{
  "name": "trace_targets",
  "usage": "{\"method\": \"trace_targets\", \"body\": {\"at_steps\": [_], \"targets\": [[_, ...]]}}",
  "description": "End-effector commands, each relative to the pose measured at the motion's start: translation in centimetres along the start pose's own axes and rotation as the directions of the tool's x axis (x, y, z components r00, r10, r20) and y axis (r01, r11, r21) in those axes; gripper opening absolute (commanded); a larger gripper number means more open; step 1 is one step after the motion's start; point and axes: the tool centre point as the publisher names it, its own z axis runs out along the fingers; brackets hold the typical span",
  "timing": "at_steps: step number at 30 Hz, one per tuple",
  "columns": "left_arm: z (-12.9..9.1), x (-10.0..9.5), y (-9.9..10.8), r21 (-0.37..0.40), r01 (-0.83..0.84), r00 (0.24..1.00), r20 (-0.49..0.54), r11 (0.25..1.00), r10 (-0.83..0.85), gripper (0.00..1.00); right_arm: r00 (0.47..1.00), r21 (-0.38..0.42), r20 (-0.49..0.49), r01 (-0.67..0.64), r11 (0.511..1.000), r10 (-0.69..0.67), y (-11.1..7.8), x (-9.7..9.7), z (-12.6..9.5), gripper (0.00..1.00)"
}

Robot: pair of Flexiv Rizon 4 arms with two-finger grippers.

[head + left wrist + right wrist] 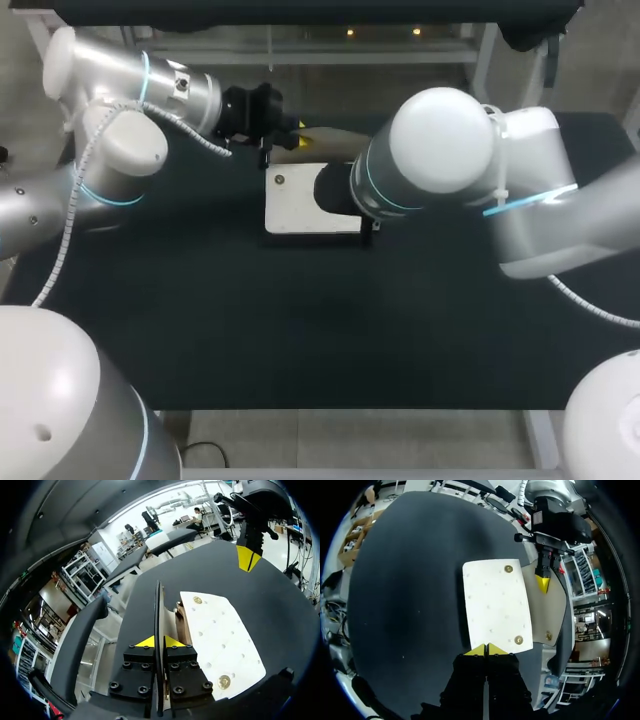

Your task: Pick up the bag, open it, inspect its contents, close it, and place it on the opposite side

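A flat white bag (300, 210) with brass snaps lies on the black table (200, 300) at the middle back. Its beige flap (330, 143) is lifted away from the body. My left gripper (290, 128) is shut on that flap. In the left wrist view the flap (159, 610) runs edge-on between the yellow tips of the left gripper (159, 641), beside the bag (220, 635) and a strip of its brown lining. My right gripper (486, 649) is shut, its tips at the right end of the bag (495, 605). My right arm hides it in the head view.
My right arm's large elbow (440, 140) hangs over the bag's right end. Bare black tabletop stretches to the left, right and front of the bag.
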Motion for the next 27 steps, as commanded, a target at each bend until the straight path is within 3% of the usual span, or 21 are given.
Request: {"method": "trace_targets", "body": {"at_steps": [1,7,17,23,27], "targets": [[0.6,-1.0,0.9,0.008,0.006,0.999,0.036,1.000,-0.006,0.00,1.000,0.001,0.003,-0.003,1.000,0.003,0.1,1.2,0.5,0.00],[0.8,-1.3,1.1,0.041,-0.017,1.000,0.027,0.999,0.016,0.00,1.000,-0.008,-0.009,-0.011,1.000,0.011,0.2,2.7,0.8,0.00],[1.7,1.8,1.6,0.060,-0.008,0.999,-0.033,0.998,0.010,0.00,0.999,-0.017,-0.025,-0.038,0.999,0.037,-0.3,3.8,2.1,0.00],[2.0,2.8,2.2,0.053,-0.003,0.997,-0.079,0.999,0.007,0.00,0.999,-0.004,0.015,-0.033,0.999,0.033,-0.6,4.4,2.7,0.00],[2.9,3.1,3.2,0.034,0.025,0.995,-0.102,0.999,-0.022,0.00,0.999,0.016,0.046,-0.030,0.999,0.029,-0.9,4.7,3.7,0.25]]}}
